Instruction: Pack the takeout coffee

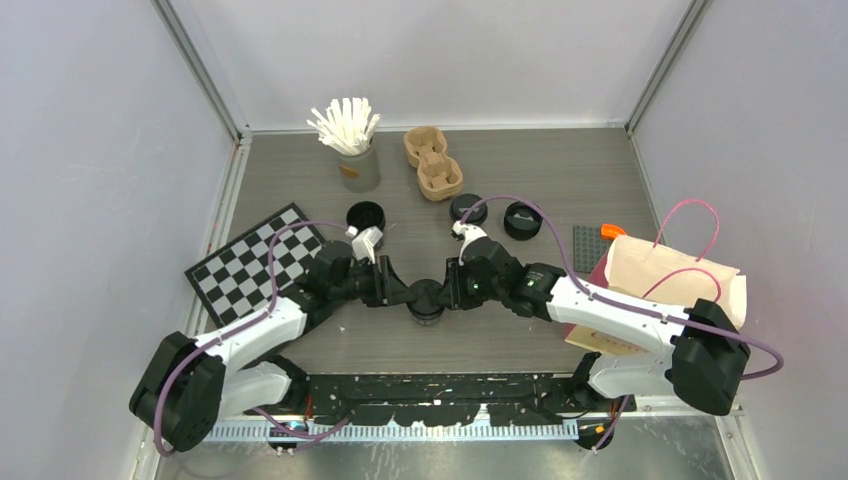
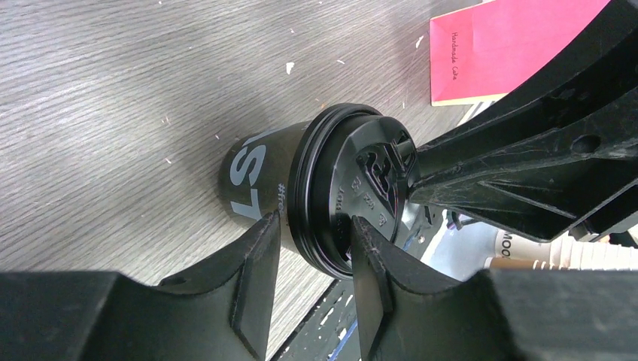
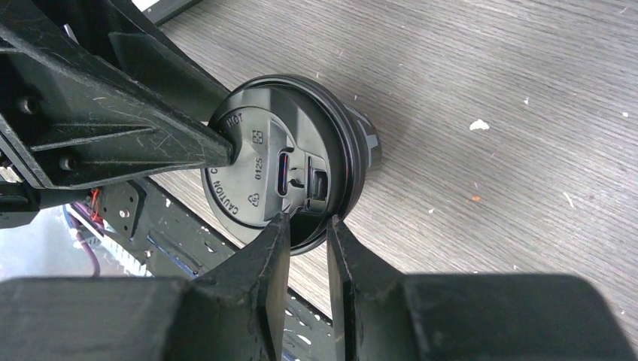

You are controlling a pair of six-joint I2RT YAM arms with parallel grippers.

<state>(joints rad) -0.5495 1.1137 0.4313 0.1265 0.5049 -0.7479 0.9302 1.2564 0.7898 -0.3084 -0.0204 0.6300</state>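
we see one black takeout coffee cup (image 2: 252, 177) standing on the grey table (image 1: 560, 170) near its front edge, midway between the two arms, with its black lid (image 3: 256, 162) on top. the left gripper (image 2: 312, 226) is clamped across the lid's rim, one finger on the lid's top and the other against the cup wall. the right gripper (image 3: 305, 226) pinches the rim's opposite edge between nearly closed fingers.

Both arms stretch inward, low and nearly level, wrists facing each other. The left gripper (image 2: 314, 229) pinches the lid (image 3: 256, 162) by the rim between its jaws. The right gripper (image 3: 307, 222) clamps the opposite rim, jaws narrow.
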